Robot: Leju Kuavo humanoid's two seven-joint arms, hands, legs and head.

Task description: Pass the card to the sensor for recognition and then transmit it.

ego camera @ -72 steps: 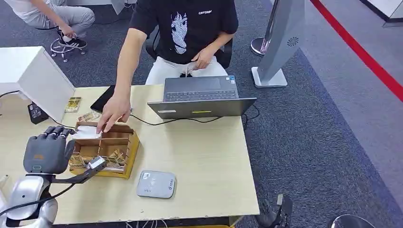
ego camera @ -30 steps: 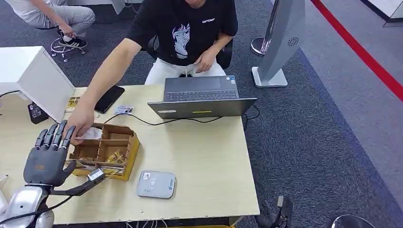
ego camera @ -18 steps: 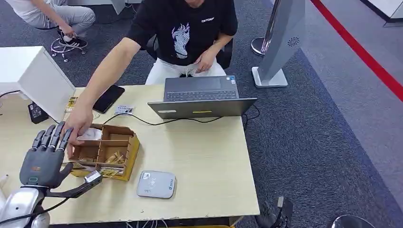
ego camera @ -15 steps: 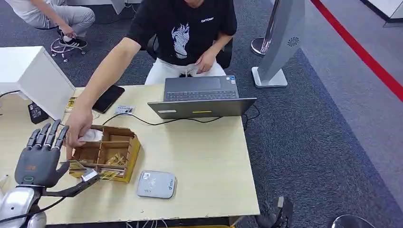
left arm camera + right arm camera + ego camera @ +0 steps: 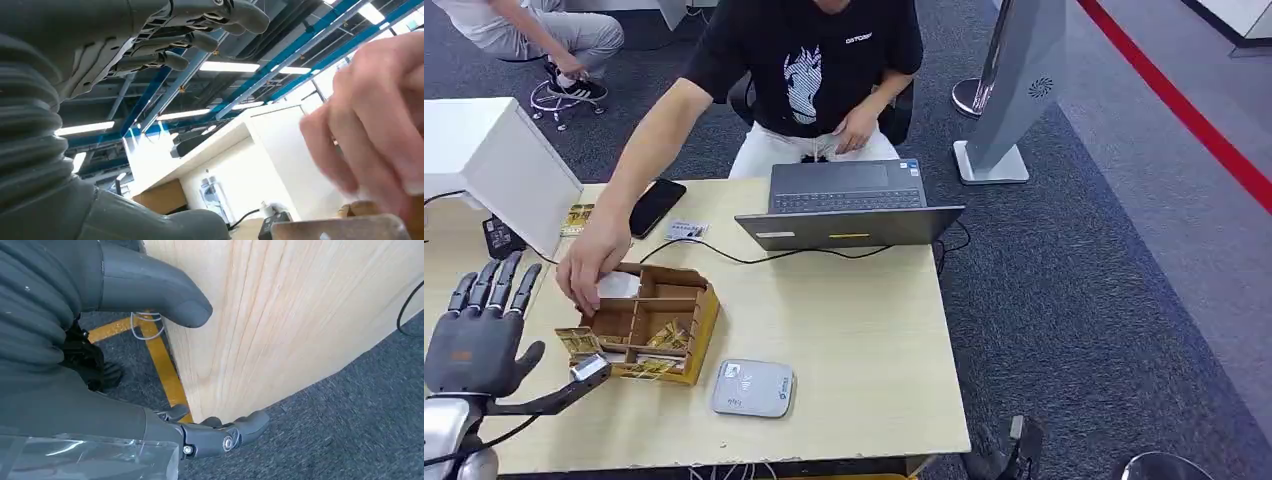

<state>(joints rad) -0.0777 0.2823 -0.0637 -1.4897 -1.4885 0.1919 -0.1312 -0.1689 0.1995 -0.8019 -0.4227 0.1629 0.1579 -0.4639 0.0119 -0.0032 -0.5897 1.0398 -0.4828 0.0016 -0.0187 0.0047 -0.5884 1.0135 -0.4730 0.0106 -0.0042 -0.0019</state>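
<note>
My left hand [image 5: 479,335] hovers over the table's left end with its fingers [image 5: 190,30] spread and nothing in it, a short way left of the wooden card box [image 5: 646,322]. A person's hand [image 5: 592,262] reaches into the box's far left compartment and touches a white card [image 5: 618,286]. Gold cards [image 5: 660,338] lie in the near compartments, and one [image 5: 576,342] sticks out at the near left corner. The grey card sensor [image 5: 752,388] lies flat near the front edge. My right hand [image 5: 100,405] hangs empty beside the table's edge, fingers apart.
An open laptop [image 5: 848,208] stands at the back of the table with a cable running to the left. A phone [image 5: 654,207], a small card [image 5: 684,231] and gold cards [image 5: 577,218] lie behind the box. A white cabinet [image 5: 494,165] stands at the far left.
My left hand has drawn back to the left and toward the near edge, away from the box. The person's hand has stayed at the box's far left compartment.
</note>
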